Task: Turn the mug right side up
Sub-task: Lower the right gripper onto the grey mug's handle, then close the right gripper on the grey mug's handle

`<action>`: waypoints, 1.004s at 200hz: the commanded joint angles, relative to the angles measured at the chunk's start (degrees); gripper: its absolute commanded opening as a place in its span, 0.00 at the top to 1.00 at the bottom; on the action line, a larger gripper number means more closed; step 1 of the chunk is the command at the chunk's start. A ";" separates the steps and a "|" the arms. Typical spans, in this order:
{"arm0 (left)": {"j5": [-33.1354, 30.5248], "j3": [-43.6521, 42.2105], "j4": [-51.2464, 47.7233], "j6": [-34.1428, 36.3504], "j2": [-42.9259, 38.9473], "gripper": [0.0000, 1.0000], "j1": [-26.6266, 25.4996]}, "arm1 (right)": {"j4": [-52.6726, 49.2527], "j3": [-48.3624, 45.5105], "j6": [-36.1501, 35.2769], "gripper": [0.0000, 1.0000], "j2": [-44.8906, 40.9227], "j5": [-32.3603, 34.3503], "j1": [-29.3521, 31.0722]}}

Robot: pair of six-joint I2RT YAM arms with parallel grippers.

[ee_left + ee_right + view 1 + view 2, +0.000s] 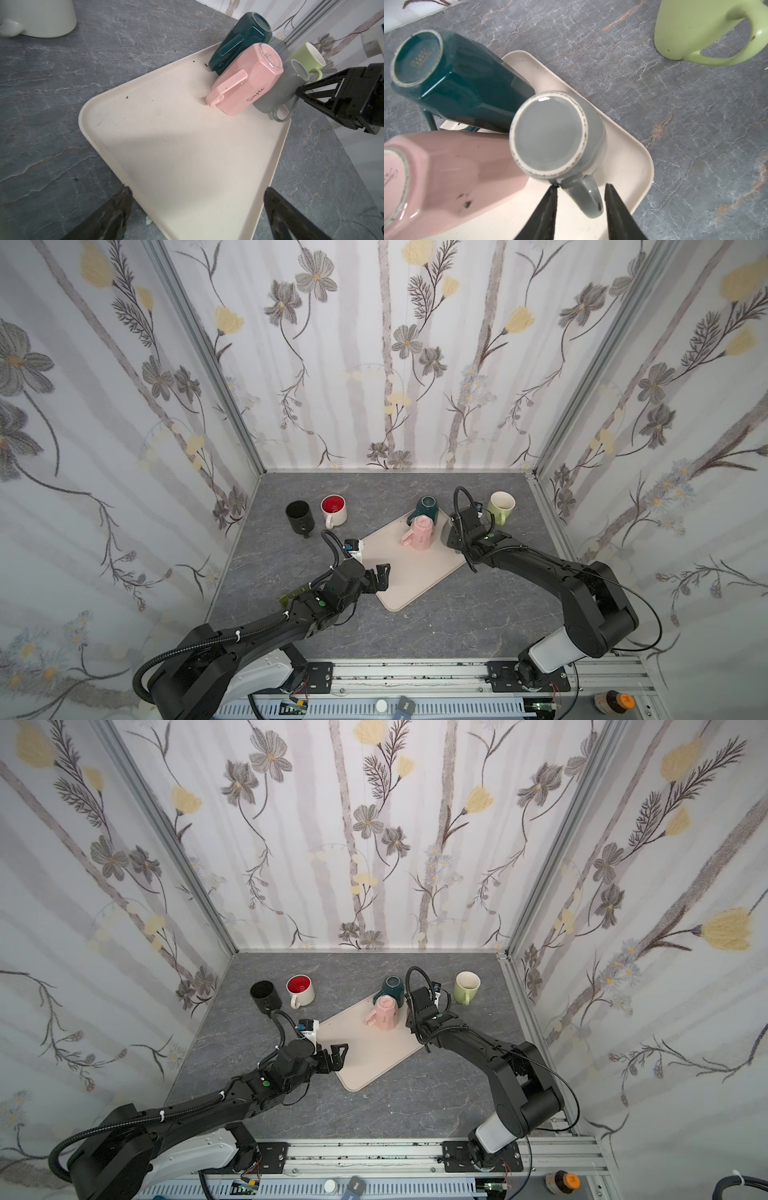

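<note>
The right fingers (546, 212) are placed apart astride the handle (589, 195) of the upturned grey mug (548, 135), for gripping; the left fingers (112, 216) are held wide apart, aside.

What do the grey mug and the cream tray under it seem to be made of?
Grey mug: likely glazed ceramic. Its base has a glossy highlight, and a rough, pale, unglazed ring runs around the foot.
Tray: probably matte plastic or a fibre composite. The cream surface is dull and finely speckled, with a rounded moulded rim. The look cannot decide which.
</note>
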 commanded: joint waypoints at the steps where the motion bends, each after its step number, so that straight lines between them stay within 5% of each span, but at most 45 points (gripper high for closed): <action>1: -0.32 0.12 1.89 -0.33 -0.18 0.00 0.17 | -0.62 1.70 -1.85 0.64 1.07 -0.82 -0.06; 201: 0.29 0.16 2.24 -0.78 0.50 0.00 0.10 | -6.73 10.99 -7.60 0.70 9.71 -2.42 -1.71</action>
